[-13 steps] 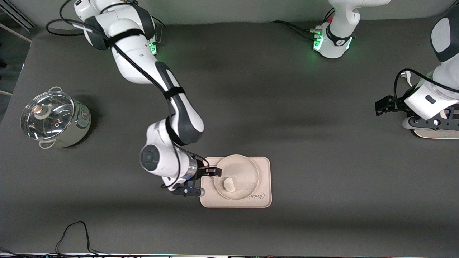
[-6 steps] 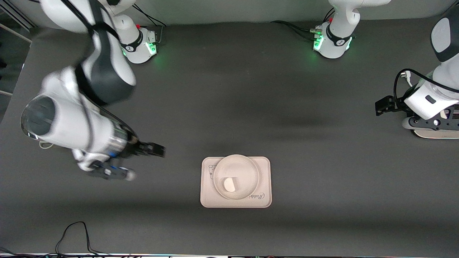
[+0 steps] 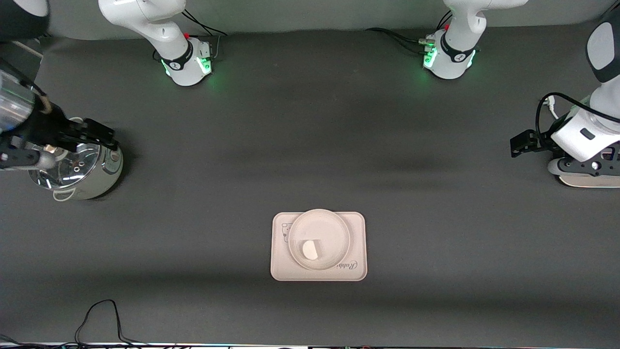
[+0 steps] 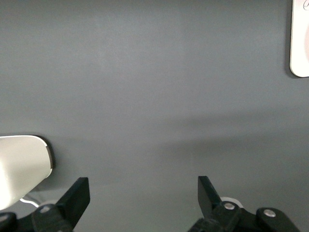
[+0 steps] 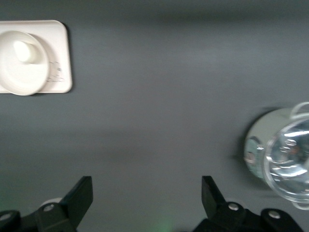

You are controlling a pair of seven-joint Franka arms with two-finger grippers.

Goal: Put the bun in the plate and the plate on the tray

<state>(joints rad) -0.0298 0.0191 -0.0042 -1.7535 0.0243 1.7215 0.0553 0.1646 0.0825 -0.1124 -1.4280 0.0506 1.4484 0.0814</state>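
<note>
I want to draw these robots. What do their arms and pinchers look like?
Both arms are glossy white with dark grey joints, thin black cables and green lights glowing at their round bases. The right gripper and the left gripper are black, each with two flat, blocky fingers.

I am working in a robotics lab, not a kitchen. Two white arms are bolted by their bases to a table covered in plain dark grey cloth, green status lights glowing at each base. Black cables trail over the near edge and loop round the mounts. The only homely things are props: a cream-white electric cooker with a glass lid and a cream tray carrying a plate.
</note>
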